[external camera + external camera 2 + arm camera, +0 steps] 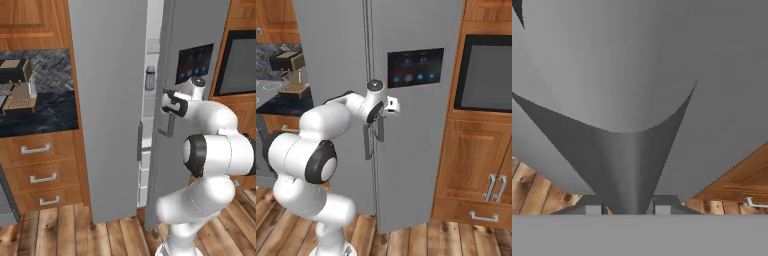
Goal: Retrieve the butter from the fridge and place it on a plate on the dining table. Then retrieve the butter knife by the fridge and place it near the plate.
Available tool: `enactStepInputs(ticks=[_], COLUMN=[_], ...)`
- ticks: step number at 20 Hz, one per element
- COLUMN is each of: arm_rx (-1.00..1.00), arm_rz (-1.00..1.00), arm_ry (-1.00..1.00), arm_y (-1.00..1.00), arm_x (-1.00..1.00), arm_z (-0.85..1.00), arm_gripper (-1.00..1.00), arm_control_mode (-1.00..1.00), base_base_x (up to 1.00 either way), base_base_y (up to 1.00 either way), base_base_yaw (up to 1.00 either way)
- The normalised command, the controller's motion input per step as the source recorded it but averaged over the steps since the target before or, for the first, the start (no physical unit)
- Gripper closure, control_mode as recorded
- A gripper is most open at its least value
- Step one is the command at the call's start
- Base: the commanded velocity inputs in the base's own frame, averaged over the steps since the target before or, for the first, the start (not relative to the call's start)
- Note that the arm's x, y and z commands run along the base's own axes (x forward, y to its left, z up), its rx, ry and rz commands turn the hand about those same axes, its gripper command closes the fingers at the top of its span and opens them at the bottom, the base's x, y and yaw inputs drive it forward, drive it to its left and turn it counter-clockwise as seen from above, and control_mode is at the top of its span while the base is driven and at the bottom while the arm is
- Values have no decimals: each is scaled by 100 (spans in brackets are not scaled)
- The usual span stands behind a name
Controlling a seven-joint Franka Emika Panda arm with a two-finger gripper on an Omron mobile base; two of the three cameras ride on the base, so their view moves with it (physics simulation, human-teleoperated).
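In the hand view the fingers are clamped on the grey bar handle of the fridge, which runs up between them. The fridge is tall and grey. The left base view shows its right door ajar, white interior and a bottle on a shelf.
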Motion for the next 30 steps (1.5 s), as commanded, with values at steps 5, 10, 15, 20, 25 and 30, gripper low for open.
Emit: enactStepInputs(ticks=[5,10,15,20,25,30], arm_rx=[1,1,-1,-1,-19,-36], arm_rz=[17,5,1,-5,-33,-21], arm_ry=[9,5,0,0,4,9], arm_y=[-100,-69,-23,-9,33,81], arm_x=[-100,-73,-45,-15,-53,-33], arm_z=[2,1,3,2,10,22], arm_gripper=[100,100,-100,-100,-100,-100], arm_control_mode=[-100,-100,-100,-100,-100,-100], base_base_x=[0,0,0,0,0,0], base_base_y=[0,0,0,0,0,0], base_base_yaw=[0,0,0,0,0,0])
